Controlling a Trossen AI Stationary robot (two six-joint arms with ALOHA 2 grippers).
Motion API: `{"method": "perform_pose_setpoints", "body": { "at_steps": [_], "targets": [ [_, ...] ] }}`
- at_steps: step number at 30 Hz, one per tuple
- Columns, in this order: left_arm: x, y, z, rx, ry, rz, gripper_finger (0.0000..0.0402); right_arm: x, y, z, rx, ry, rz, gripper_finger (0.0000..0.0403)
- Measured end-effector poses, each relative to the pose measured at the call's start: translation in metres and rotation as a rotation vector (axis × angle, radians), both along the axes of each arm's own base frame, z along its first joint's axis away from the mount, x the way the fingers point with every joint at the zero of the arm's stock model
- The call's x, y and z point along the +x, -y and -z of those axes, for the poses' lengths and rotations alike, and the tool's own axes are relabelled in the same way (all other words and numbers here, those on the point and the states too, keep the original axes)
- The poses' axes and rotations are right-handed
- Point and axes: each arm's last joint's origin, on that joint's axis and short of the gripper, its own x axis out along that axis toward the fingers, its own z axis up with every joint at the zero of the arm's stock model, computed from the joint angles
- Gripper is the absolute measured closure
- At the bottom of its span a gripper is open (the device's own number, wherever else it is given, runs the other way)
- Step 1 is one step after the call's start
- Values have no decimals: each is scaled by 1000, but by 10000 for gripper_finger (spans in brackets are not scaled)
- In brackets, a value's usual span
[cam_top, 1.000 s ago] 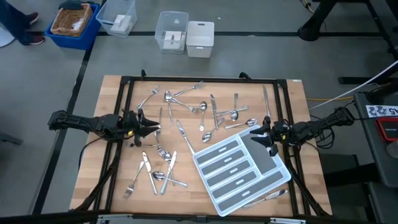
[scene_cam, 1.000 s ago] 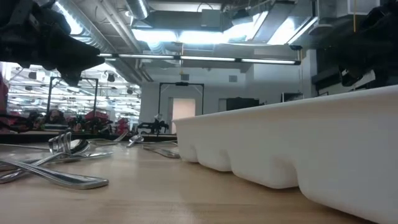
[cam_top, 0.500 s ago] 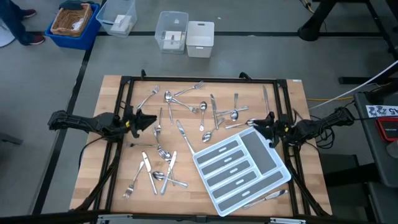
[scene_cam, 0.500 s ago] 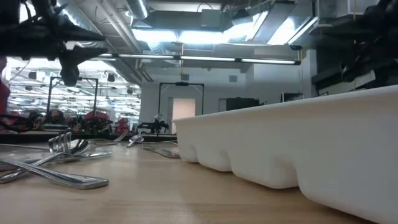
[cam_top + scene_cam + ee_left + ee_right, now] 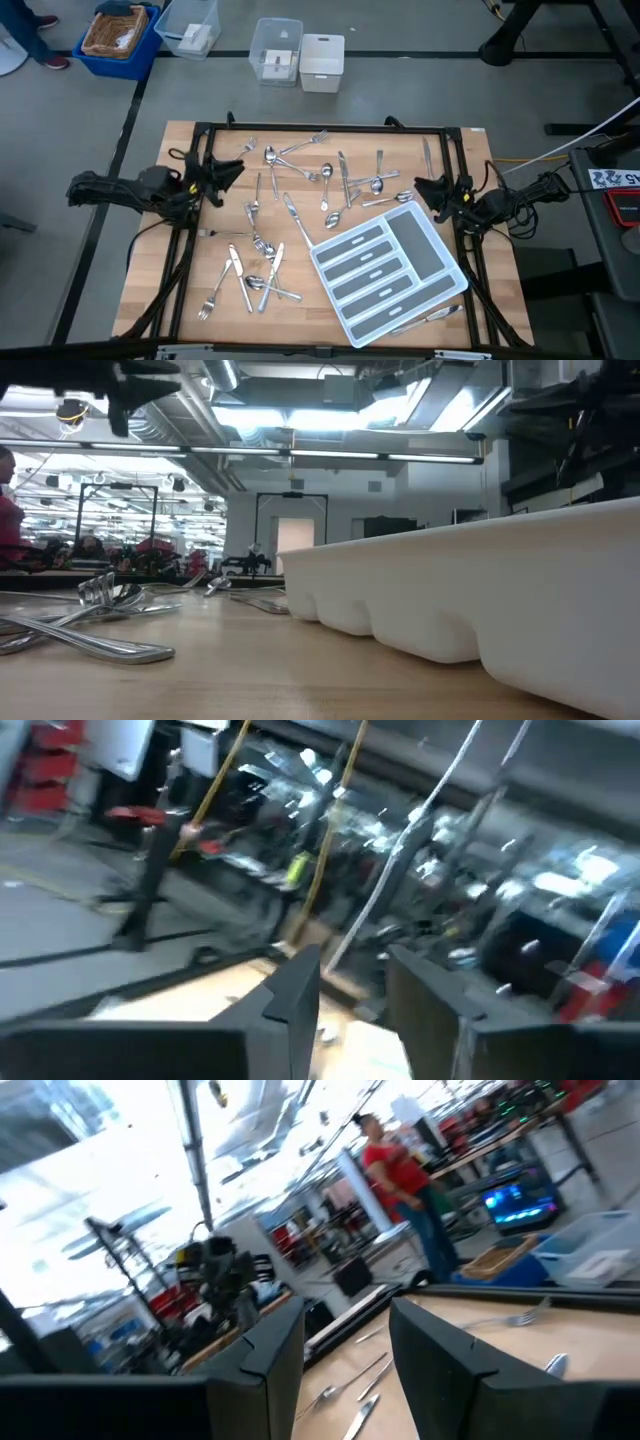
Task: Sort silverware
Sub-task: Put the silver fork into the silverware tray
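Taking the light grey plastic tray (image 5: 388, 262) as landmark: the left gripper (image 5: 228, 172) hangs far to its left at the table's (image 5: 470, 150) left edge, dark fingers (image 5: 295, 988) parted, gripping nothing. The silverware (image 5: 300, 205), slim shiny metal, lies scattered on the pale wood left of and above the tray, one piece (image 5: 430, 317) below it. The right gripper (image 5: 428, 188) hovers beside the tray's upper right corner, jaws spread, empty. Only the low view shows the tray's rounded white wall (image 5: 480, 610); both it and the right wrist view show a person in red (image 5: 400, 1190).
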Motion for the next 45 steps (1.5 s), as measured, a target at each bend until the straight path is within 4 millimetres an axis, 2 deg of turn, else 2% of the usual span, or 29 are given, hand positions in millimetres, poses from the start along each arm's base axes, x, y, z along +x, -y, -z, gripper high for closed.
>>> {"method": "perform_pose_setpoints", "body": {
  "at_steps": [7, 11, 15, 19, 23, 32, 39, 45],
  "targets": [
    [34, -21, -34, -44, -217, -176, 294, -3, 2, -16, -32, -82, 28, 251],
    [56, -43, -44, -118, -308, -282, 294, -9, 4, -34, -58, -144, 29, 251],
    [71, -72, -43, -242, -421, -337, 294, -18, 9, -52, -54, -177, 87, 251],
    [76, -101, -31, -414, -591, -350, 294, -28, 16, -68, -23, -185, 207, 251],
    [73, -124, -12, -536, -799, -385, 294, -34, 19, -77, 7, -174, 285, 251],
    [63, -159, 33, -619, -1187, -404, 294, -39, 23, -80, 88, -144, 404, 251],
    [56, -186, 65, -674, -1365, -386, 294, -39, 23, -80, 101, -137, 414, 251],
    [46, -206, 88, -743, -1451, -384, 294, -39, 23, -80, 95, -142, 408, 251]
  ]
}}
